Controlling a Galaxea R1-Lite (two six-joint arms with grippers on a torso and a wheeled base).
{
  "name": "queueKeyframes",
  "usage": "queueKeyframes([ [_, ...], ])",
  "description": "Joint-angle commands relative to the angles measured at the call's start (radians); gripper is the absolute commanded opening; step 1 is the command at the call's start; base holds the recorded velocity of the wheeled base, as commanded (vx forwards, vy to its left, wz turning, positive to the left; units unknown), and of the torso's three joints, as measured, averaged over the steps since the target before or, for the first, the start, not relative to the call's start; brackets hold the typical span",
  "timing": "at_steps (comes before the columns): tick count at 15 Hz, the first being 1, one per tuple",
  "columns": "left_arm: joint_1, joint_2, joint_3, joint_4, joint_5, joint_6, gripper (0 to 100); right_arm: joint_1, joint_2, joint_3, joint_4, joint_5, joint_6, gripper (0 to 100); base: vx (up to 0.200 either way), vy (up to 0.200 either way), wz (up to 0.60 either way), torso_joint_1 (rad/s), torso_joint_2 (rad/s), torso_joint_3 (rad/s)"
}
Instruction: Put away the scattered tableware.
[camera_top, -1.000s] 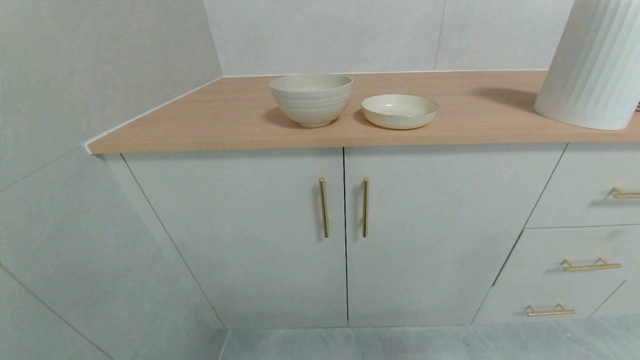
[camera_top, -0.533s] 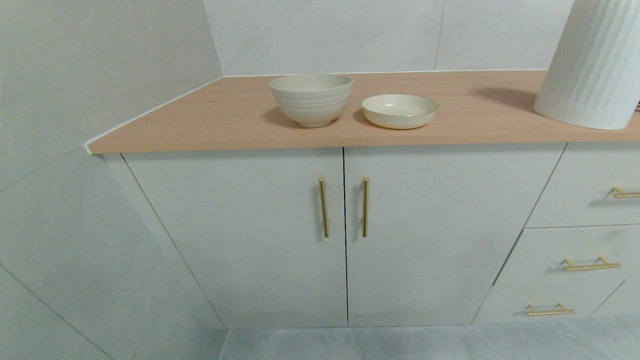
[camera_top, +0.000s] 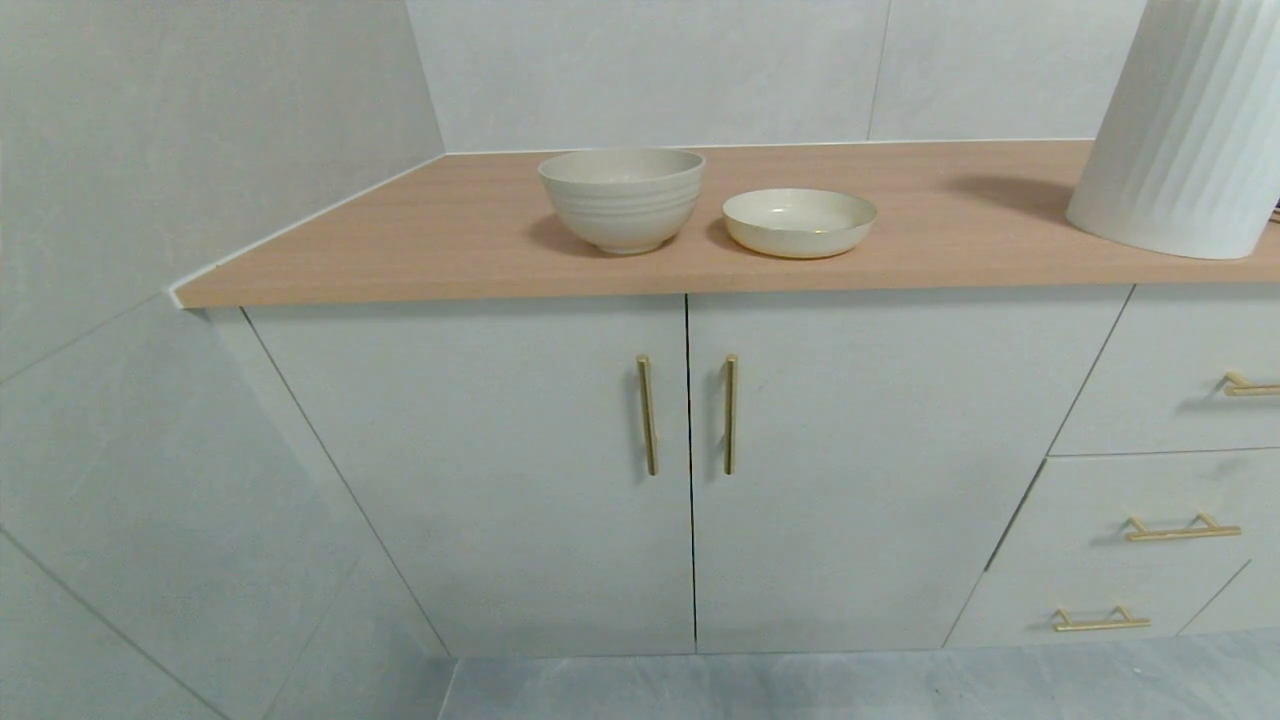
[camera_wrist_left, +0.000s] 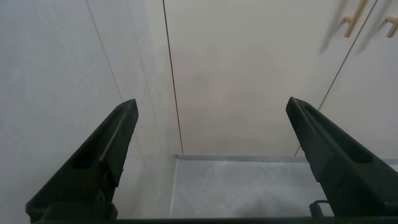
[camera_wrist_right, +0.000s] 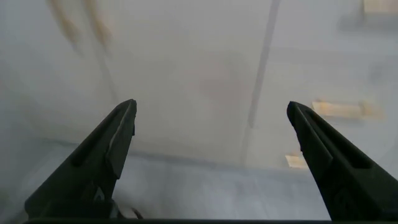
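A pale cabinet (camera_top: 480, 470) with two shut doors was seen under a wooden countertop (camera_top: 450, 240), with a stack of drawers (camera_top: 1160, 370) set to its right. A tall white ribbed container (camera_top: 1180, 130) was stood at the right end of the countertop, well apart from the tableware.

The left gripper (camera_wrist_left: 211, 106) was held low before the cabinet front, above grey floor (camera_wrist_left: 236, 186), its jaws spread wide with nothing between them. The right gripper (camera_wrist_right: 211, 106) was likewise held facing the cabinet front, jaws spread wide and nothing gripped.

A deep ridged bowl (camera_top: 622, 198) was placed upright on the countertop, roughly above the left door's inner edge. A shallow cream dish (camera_top: 799, 221) was set just beside it on the right, apart from it, above the right door.

Two upright brass handles (camera_top: 647, 415) (camera_top: 731, 413) were fixed either side of the door seam.
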Motion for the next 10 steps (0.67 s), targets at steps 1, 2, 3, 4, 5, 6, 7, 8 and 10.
queueKeyframes([
  [1, 0.000, 0.000, 0.000, 0.000, 0.000, -0.001, 100, 0.043, 0.211, -0.179, -0.007, 0.082, 0.031, 100, 0.000, 0.000, 0.00, 0.000, 0.00, 0.000],
  [2, 0.000, 0.000, 0.000, 0.000, 0.000, -0.001, 100, 0.081, 0.369, -0.213, -0.007, 0.135, 0.022, 100, 0.000, 0.000, 0.00, 0.000, 0.00, 0.000],
  [3, 0.000, 0.000, 0.000, 0.000, 0.000, -0.001, 100, 0.094, 0.415, -0.216, -0.010, 0.155, 0.022, 100, 0.000, 0.000, 0.00, 0.000, 0.00, 0.000],
  [4, 0.000, 0.000, 0.000, 0.000, 0.000, -0.001, 100, 0.138, 0.568, -0.233, -0.041, 0.197, 0.020, 100, 0.000, 0.000, 0.00, 0.000, 0.00, 0.000],
  [5, 0.000, 0.000, 0.000, 0.000, 0.000, -0.001, 100, 0.173, 0.671, -0.245, -0.088, 0.200, 0.022, 100, 0.000, 0.000, 0.00, 0.000, 0.00, 0.000],
  [6, 0.000, 0.000, 0.000, 0.000, 0.000, -0.003, 100, 0.206, 0.783, -0.257, -0.165, 0.198, 0.024, 100, 0.000, 0.000, 0.00, 0.000, 0.00, 0.000],
  [7, 0.000, 0.000, 0.000, 0.000, 0.000, -0.001, 100, 0.219, 0.861, -0.264, -0.232, 0.198, 0.024, 100, 0.000, 0.000, 0.00, 0.000, 0.00, 0.000],
  [8, 0.000, 0.000, 0.000, 0.000, 0.000, -0.001, 100, 0.229, 0.993, -0.276, -0.358, 0.197, 0.024, 100, 0.000, 0.000, 0.00, 0.000, 0.00, 0.000],
  [10, 0.000, 0.000, 0.000, 0.000, 0.000, -0.003, 100, 0.256, 1.165, -0.300, -0.510, 0.189, 0.027, 100, 0.000, 0.000, 0.00, 0.000, 0.00, 0.000],
])
